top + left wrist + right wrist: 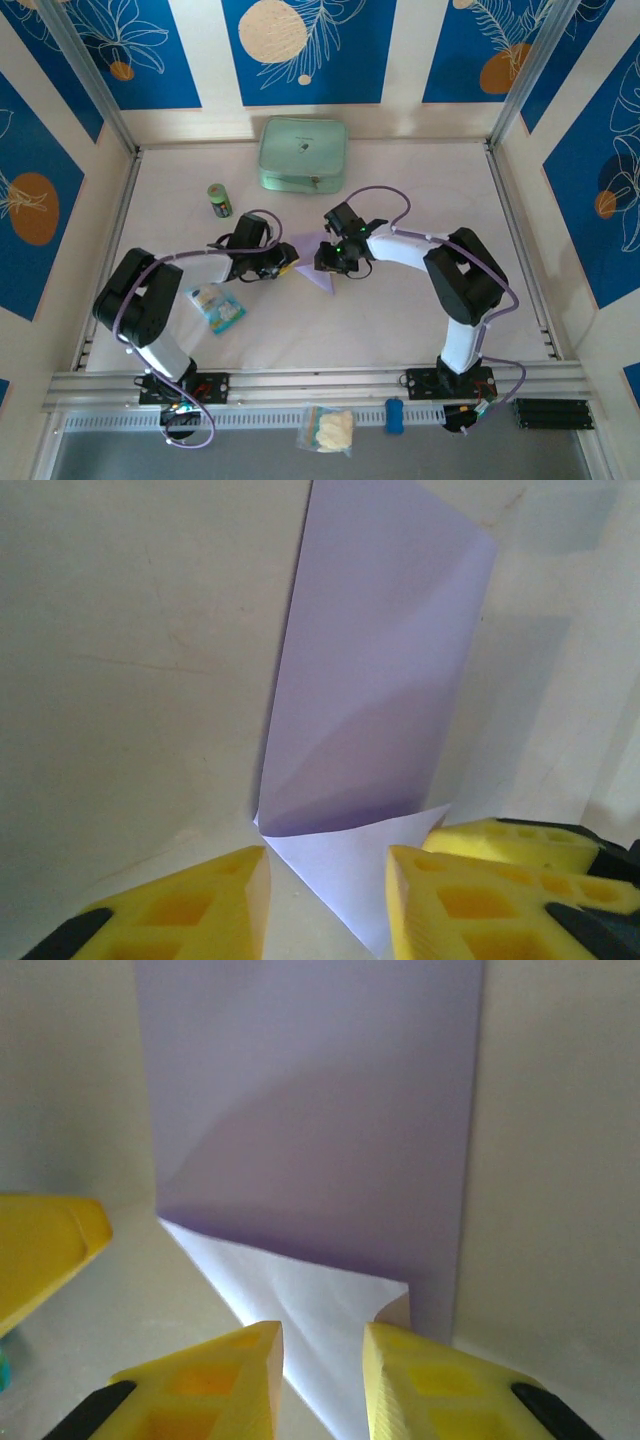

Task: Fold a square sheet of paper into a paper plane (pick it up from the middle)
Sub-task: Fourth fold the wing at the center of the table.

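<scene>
Thin, part-folded lavender-purple square sheet of paper sits mid-tabletop between left gripper and right gripper, both with jaws slightly apart astride its pale flap and gripping nothing; advise squaring edges, then pinching lightly before pressing the crease.

You have: yellow foam finger pads, dull, pitted; between them, thin lavender-purple paper sheet, matt, smooth; beneath them, pale tabletop, matt, scuffed.
</scene>
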### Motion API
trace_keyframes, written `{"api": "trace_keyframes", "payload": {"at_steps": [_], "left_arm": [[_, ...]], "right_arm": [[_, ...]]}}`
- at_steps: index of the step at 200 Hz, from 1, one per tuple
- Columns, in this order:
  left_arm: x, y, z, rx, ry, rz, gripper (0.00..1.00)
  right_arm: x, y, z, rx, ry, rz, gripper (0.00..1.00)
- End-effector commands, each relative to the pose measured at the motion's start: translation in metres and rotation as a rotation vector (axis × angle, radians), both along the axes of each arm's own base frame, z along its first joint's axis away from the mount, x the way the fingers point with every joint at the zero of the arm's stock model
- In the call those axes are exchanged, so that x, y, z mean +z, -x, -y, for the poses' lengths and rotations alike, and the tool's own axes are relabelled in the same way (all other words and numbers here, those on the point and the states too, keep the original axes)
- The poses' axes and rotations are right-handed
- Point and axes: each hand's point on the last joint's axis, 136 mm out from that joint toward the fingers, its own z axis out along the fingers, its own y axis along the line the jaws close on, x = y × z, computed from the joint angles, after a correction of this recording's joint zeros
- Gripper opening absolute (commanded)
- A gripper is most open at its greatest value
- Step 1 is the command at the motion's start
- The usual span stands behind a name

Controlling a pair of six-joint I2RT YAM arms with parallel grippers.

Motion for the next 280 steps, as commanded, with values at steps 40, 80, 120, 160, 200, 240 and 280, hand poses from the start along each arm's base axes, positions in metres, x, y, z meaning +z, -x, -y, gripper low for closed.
{"api": "trace_keyframes", "payload": {"at_steps": [40,80,120,160,200,240,280], "left_arm": [[-0.011,0.003,0.010,-0.011,0.041,-0.046,0.28],[-0.013,0.007,0.005,-0.013,0.011,-0.053,0.29],[-0.017,0.010,0.000,-0.012,-0.025,-0.064,0.31],[-0.012,0.005,0.009,-0.034,0.019,-0.046,0.30],[-0.010,0.004,0.016,-0.060,0.052,-0.035,0.23],[-0.004,0.003,0.022,-0.100,0.081,-0.007,0.23],[0.001,0.001,0.029,-0.166,0.097,0.035,0.23]], "right_arm": [[-0.024,0.007,0.007,0.001,0.034,-0.090,0.24],[-0.031,0.009,0.013,-0.003,0.059,-0.109,0.19],[-0.035,0.010,0.015,-0.001,0.069,-0.119,0.18],[-0.038,0.011,0.016,-0.002,0.072,-0.125,0.18],[-0.040,0.011,0.016,-0.002,0.074,-0.129,0.17],[-0.040,0.011,0.017,-0.006,0.057,-0.134,0.17],[-0.036,0.007,0.015,0.030,0.028,-0.103,0.18]]}}
